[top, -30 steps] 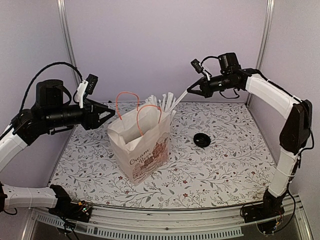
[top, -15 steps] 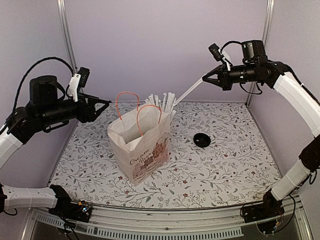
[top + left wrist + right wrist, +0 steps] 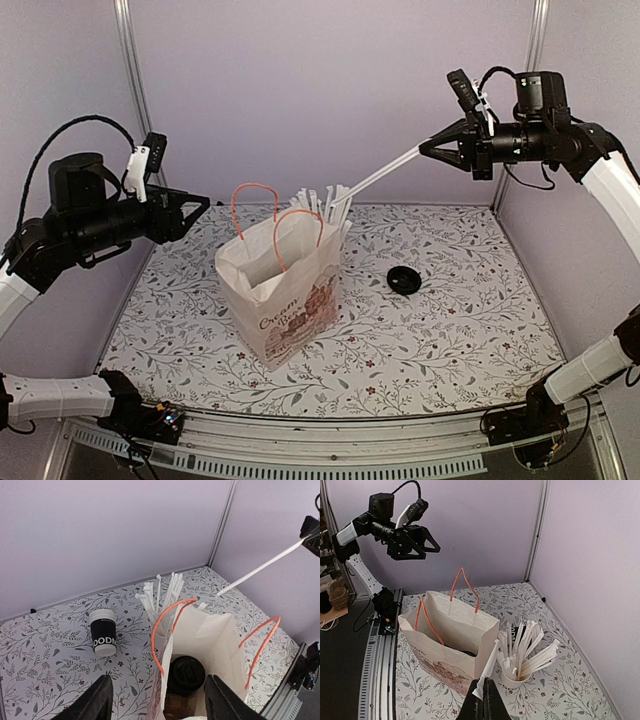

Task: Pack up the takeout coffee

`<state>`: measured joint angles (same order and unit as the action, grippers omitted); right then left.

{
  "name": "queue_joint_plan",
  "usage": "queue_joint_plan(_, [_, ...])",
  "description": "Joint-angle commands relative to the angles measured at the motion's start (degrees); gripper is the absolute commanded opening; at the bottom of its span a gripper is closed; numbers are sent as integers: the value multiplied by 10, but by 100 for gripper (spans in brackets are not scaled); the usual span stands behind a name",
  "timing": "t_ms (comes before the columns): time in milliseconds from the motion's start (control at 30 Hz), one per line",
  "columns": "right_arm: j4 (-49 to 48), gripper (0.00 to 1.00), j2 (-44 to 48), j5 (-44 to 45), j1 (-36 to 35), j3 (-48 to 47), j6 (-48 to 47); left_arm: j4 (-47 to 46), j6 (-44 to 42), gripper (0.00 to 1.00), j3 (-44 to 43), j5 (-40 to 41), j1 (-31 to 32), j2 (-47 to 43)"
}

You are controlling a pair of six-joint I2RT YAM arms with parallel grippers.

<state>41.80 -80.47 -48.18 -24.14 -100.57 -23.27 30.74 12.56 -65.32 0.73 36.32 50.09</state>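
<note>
The takeout coffee (image 3: 186,674), a dark cup with a black lid, stands upright inside the open paper bag (image 3: 220,640). The bag (image 3: 280,290) with orange handles stands mid-table. My left gripper (image 3: 160,705) is open and empty, held high above the bag's left side (image 3: 200,210). My right gripper (image 3: 428,150) is high at the back right, shut on one white wrapped stick (image 3: 380,175) that slants down toward the bag. In the right wrist view its fingers (image 3: 479,702) pinch the stick's (image 3: 490,665) end.
A white cup of wrapped sticks (image 3: 520,657) stands just behind the bag. A single white cup with a black sleeve stands beyond it. A loose black lid (image 3: 404,280) lies right of the bag. Purple walls enclose three sides.
My right gripper has risen and moved right, drawing the wrapped stick up out of the white cup. My left gripper has drawn back to the left, away from the bag.
</note>
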Motion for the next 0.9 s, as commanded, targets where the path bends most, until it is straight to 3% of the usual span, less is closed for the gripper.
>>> queue_joint_plan(0, [38, 4, -6, -52, -34, -21, -29, -4, 12, 65, 11, 4, -7, -14])
queue_joint_plan(267, [72, 5, -58, 2, -126, -54, -72, -24, 20, 65, 34, -3, -7, -30])
queue_joint_plan(633, [89, 2, -211, 41, -212, -186, -69, -36, 18, 66, 71, -3, -7, -46])
queue_joint_plan(767, [145, 41, -287, 38, -236, -297, -75, -39, 15, 67, 81, -2, -7, -49])
queue_joint_plan(867, [140, 61, -306, 56, -234, -324, -71, -49, 16, 68, 93, -3, -7, -49])
